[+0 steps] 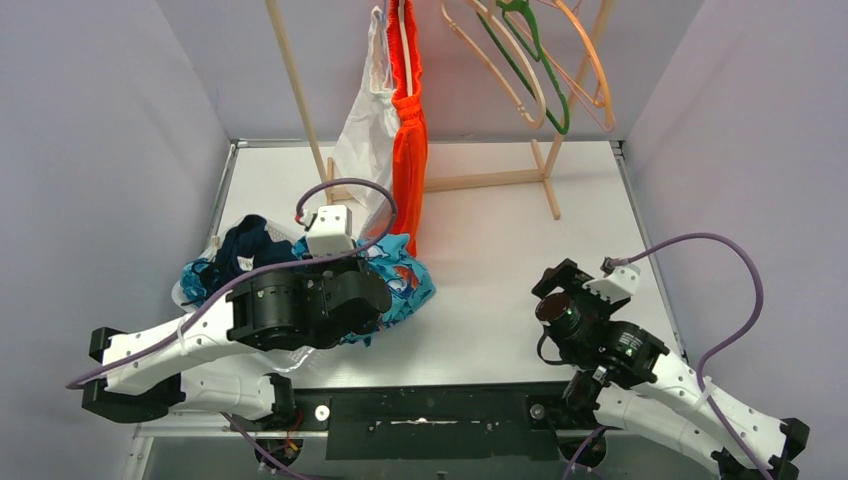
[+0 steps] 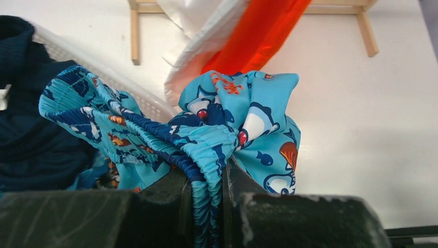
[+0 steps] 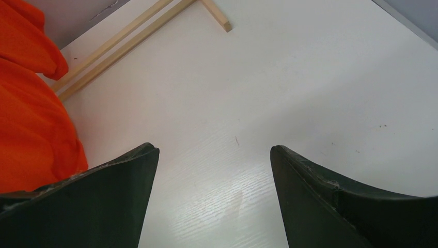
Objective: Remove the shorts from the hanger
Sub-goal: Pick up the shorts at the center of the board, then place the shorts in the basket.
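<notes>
My left gripper (image 2: 209, 173) is shut on the gathered waistband of the teal shark-print shorts (image 2: 243, 113), which are held up bunched over the left of the table (image 1: 410, 282), by the basket. Plain bright orange shorts (image 1: 408, 130) hang from the wooden rack (image 1: 300, 100) at the back, with white fabric (image 1: 362, 125) next to them; their hanger is mostly hidden by cloth. They also show in the left wrist view (image 2: 258, 31) and at the left edge of the right wrist view (image 3: 31, 119). My right gripper (image 3: 214, 150) is open and empty over bare table at the right (image 1: 555, 285).
Navy shorts (image 1: 250, 245) and other patterned fabric fill a white mesh basket (image 2: 103, 67) at the left. Empty green (image 1: 540, 70) and peach hangers (image 1: 592, 60) hang at the rack's right end. The rack's wooden foot (image 1: 545, 185) crosses the back of the table.
</notes>
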Motion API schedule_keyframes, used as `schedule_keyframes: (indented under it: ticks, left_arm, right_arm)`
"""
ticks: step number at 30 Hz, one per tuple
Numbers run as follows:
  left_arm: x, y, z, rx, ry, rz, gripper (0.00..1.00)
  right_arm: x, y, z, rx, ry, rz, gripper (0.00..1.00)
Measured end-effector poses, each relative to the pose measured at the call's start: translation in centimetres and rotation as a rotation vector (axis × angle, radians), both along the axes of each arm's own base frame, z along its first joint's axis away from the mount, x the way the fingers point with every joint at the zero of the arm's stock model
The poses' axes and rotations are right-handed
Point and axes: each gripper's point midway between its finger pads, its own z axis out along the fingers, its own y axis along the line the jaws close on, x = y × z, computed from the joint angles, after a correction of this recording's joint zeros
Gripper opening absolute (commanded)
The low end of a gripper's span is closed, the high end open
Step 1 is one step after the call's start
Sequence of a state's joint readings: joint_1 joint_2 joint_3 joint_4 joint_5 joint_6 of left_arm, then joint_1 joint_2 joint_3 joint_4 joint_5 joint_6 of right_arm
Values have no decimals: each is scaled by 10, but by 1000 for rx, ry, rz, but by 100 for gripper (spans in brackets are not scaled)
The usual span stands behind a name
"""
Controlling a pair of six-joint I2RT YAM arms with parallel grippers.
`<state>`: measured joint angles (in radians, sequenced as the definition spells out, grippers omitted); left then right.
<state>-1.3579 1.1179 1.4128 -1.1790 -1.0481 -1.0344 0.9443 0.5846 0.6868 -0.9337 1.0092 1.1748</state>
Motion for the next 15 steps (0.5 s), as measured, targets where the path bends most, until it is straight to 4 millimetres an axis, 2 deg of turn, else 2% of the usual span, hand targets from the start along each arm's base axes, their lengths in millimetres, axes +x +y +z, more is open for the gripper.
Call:
schedule_keyframes:
  ticks: [3,6,10,15]
  left_arm:
    - [4,17,6,24,6,67,0]
    - [17,40,21,29,0,163,0]
    - [39,78,57,13,-50,306,0]
    - [54,122,98,47,-114,436,0]
  right_arm:
    - [3,5,0,-13,5,12,82]
    - [6,9,0,-23,8,22,82]
    - [8,13,-1,-34,14,33,82]
    - [9,16,-1,-28,10,42,83]
